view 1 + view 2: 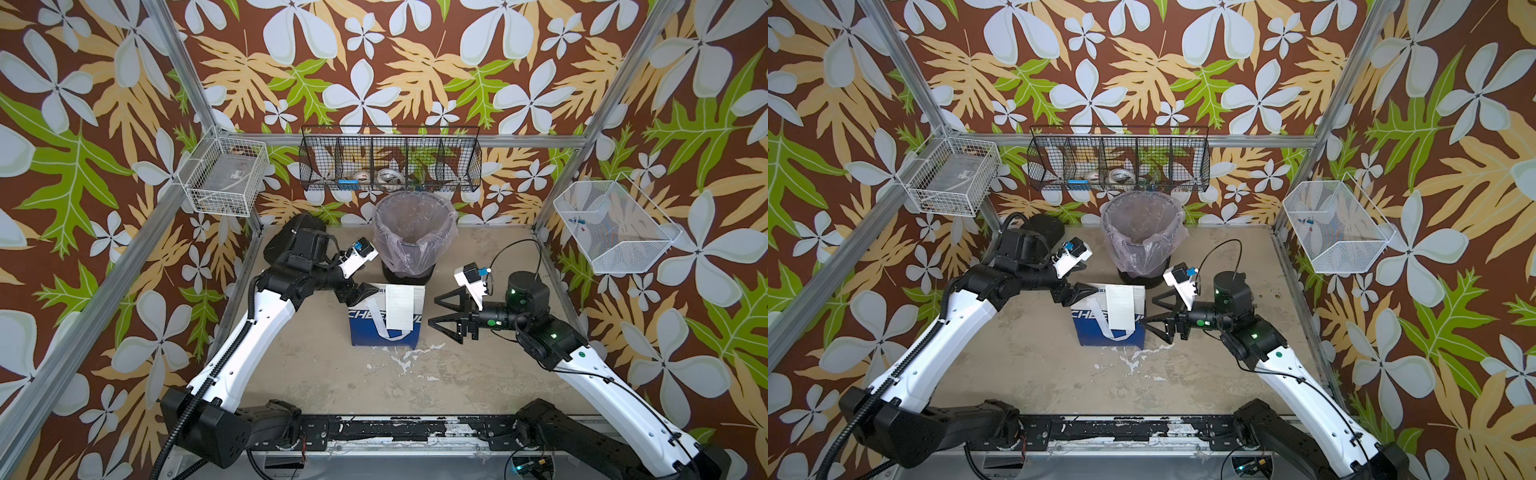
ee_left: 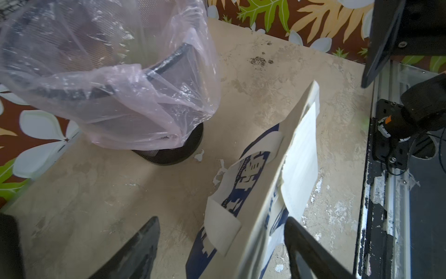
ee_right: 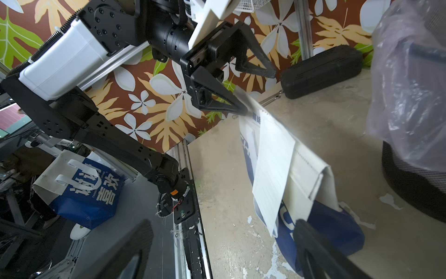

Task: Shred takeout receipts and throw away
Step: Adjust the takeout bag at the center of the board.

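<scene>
Both top views show one receipt, one bag, left claw and right claw open.

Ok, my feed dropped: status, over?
Left gripper open, jaws astride a top corner of the bag. Right gripper open beside it, holding nothing. Receipt whole, hanging down the bag front. Nothing blocks the bin.

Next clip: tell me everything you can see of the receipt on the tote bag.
The receipt is a thin white paper slip with faint grey print lines, untorn. It hangs down the front of the blue-and-white tote bag from its rim, covering part of the lettering, its lower end standing slightly off the bag. Only the bag touches it; the left gripper and right gripper, both open, stand clear.
</scene>
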